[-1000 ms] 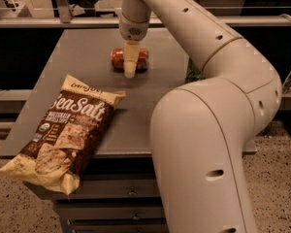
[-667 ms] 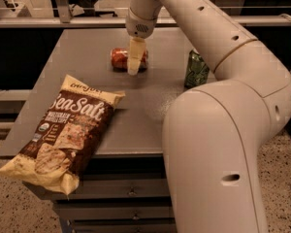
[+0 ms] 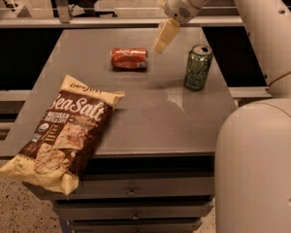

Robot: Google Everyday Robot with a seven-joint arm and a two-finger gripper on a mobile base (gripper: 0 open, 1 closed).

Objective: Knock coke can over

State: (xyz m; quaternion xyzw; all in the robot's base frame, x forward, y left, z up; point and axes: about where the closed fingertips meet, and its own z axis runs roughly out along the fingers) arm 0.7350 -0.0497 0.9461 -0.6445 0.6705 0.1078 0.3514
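Note:
The coke can (image 3: 129,58), red-orange with pale lettering, lies on its side on the grey table (image 3: 150,115), towards the back. My gripper (image 3: 164,37) hangs above the table to the right of the can and higher than it, not touching it. Its pale fingers point down and left. The white arm reaches in from the upper right.
A green can (image 3: 198,67) with pale lettering stands upright to the right of the gripper. A brown Sea Salt chip bag (image 3: 63,132) lies at the table's front left, overhanging the edge. My white arm body (image 3: 257,169) fills the right foreground. Drawers (image 3: 132,192) sit under the tabletop.
The gripper has lifted off the coke can and moved up and to the right. The can stays lying on its side. The green can is now fully uncovered.

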